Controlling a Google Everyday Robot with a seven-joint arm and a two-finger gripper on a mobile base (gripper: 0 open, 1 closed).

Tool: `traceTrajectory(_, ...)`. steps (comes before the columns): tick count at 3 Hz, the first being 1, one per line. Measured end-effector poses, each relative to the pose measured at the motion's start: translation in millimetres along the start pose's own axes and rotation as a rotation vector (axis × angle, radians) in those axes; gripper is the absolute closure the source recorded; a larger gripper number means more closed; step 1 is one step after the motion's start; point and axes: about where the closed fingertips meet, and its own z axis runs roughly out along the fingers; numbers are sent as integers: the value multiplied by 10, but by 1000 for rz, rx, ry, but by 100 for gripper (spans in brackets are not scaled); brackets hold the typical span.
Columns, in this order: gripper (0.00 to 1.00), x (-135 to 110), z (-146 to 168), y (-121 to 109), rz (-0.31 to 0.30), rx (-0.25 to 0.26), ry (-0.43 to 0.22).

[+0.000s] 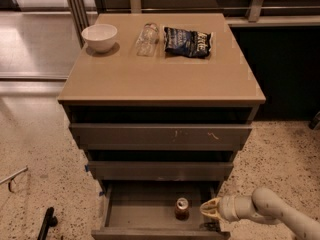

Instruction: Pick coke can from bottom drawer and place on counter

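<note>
Coke can [181, 207] upright in open bottom drawer [145, 215], end effector [206, 210] just beside it, grip state unclear, arm cropped

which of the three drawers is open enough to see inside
The bottom drawer: its tray is pulled out, with the coke can standing inside and the gripper close beside the can. The two drawers above show only their fronts.

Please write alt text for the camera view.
A small red, silver-topped soda can stands in the open grey-brown bottom drawer, and the robot's pale gripper is close beside it. The tan counter above holds a white bowl, a clear plastic bottle and a dark blue snack bag.
</note>
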Motion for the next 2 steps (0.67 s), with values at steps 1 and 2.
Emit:
traceTrajectory(1, 100, 74, 290, -100, -24, -6, -55)
traceTrajectory(2, 98, 107, 327, -80, -20, -9, -58)
